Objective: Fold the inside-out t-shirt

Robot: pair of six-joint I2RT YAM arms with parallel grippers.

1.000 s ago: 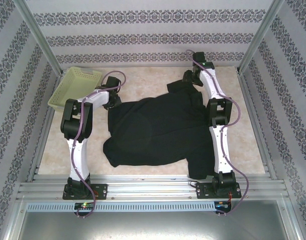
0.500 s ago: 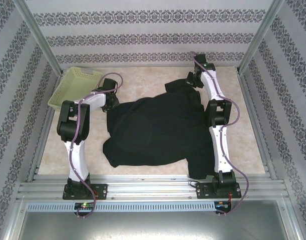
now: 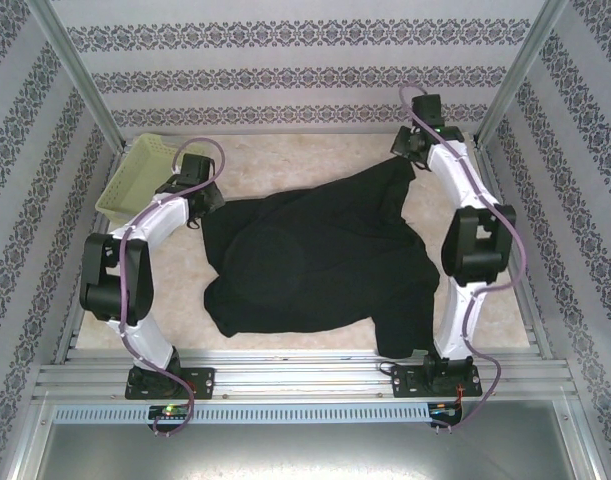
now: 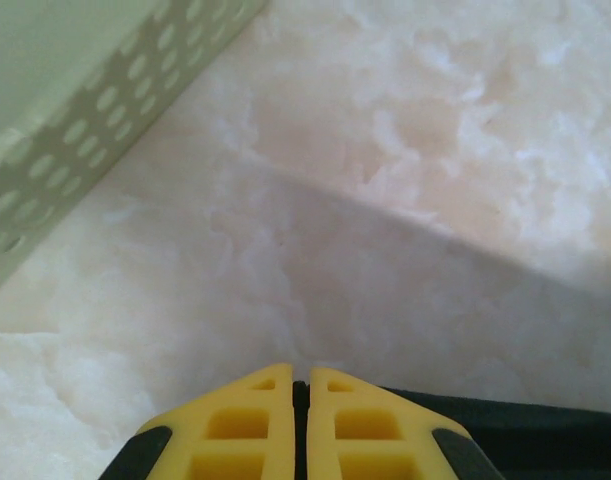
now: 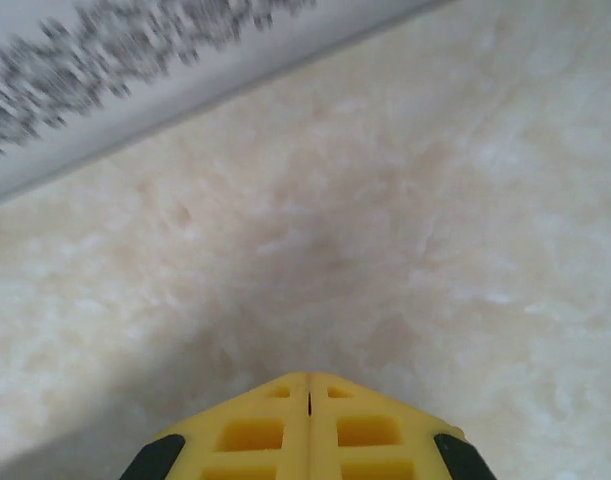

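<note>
The black t-shirt [image 3: 315, 260] lies across the middle of the surface [image 3: 285, 155]. The left hand [image 4: 299, 380], its fingers pressed together, pinches the far left edge of the cloth. The right hand [image 5: 308, 380] pinches the far right corner in the same way.

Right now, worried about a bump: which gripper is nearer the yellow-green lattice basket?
Left. The left gripper sits just right of the lattice basket, shut on the black t-shirt at its edge; the right gripper grips the shirt's other corner, far off to the basket's right.
</note>
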